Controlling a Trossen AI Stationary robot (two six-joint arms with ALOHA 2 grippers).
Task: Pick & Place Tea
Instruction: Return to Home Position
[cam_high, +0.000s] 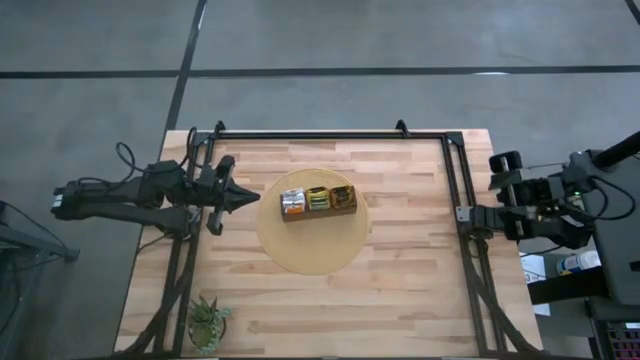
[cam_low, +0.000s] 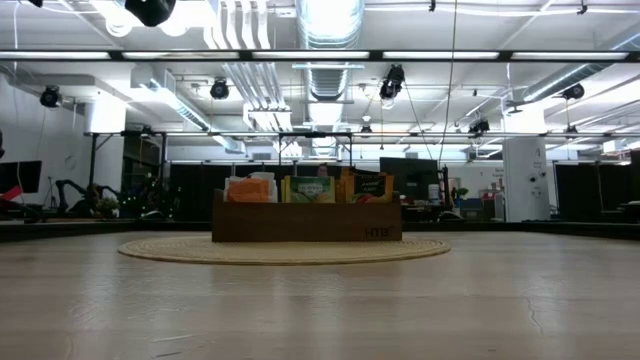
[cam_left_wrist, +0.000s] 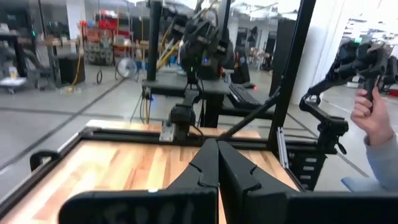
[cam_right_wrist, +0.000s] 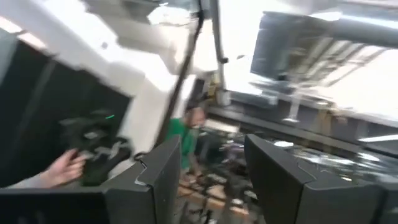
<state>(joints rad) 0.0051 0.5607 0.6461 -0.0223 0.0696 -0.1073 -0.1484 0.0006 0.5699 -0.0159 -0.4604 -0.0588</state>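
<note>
Tea sachets (cam_high: 318, 199) stand packed in the compartmented wooden box (cam_high: 320, 214) at the middle of the surface (cam_high: 400, 290). At the box's 9 o'clock the left claw (cam_high: 252, 197) is pinched tight and empty. At 3 o'clock, beyond the surface's edge, the right claw (cam_right_wrist: 208, 152) stands moderately parted, holding nothing.

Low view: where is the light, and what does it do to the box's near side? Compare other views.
Low view: ceiling strip lights shine from beyond the long dark-brown wooden box, so its near side is shaded. High view: even overhead light, only faint shadows. Right wrist view: glare whites out much of the room beyond the right pincer.
</note>
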